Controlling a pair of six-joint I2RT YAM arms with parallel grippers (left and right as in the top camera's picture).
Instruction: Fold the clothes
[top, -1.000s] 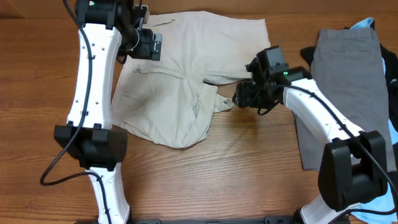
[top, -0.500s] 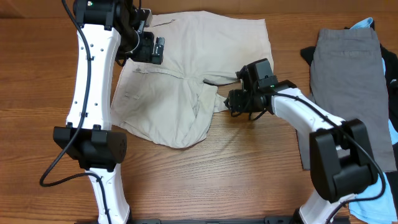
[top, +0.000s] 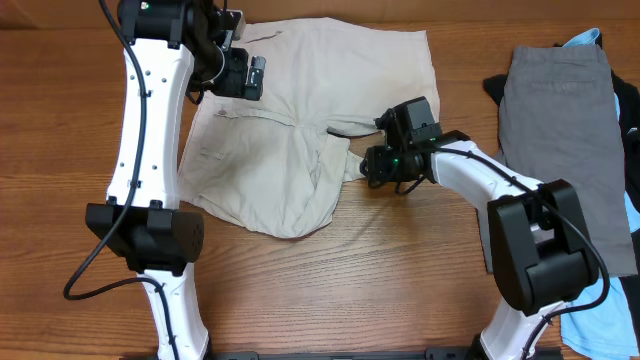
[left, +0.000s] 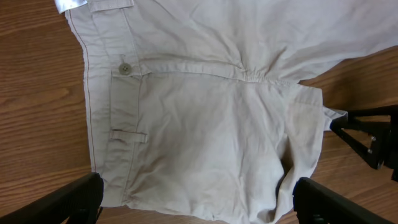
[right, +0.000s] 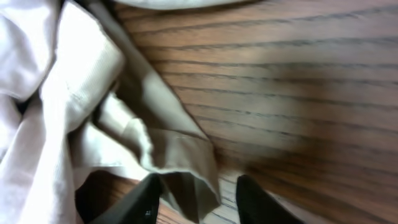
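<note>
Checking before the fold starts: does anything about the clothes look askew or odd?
The beige shorts lie rumpled, not flat: cloth puckers at the crotch, and a folded-under bit of hem pokes out at the leg edge beside the right gripper. Nothing looks torn or spilled.

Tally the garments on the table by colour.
Beige khaki shorts: 1
Grey shorts: 1
Light-blue garment, mostly under the grey one: 1
Black garment, only its edges showing: 1
Total: 4
</note>
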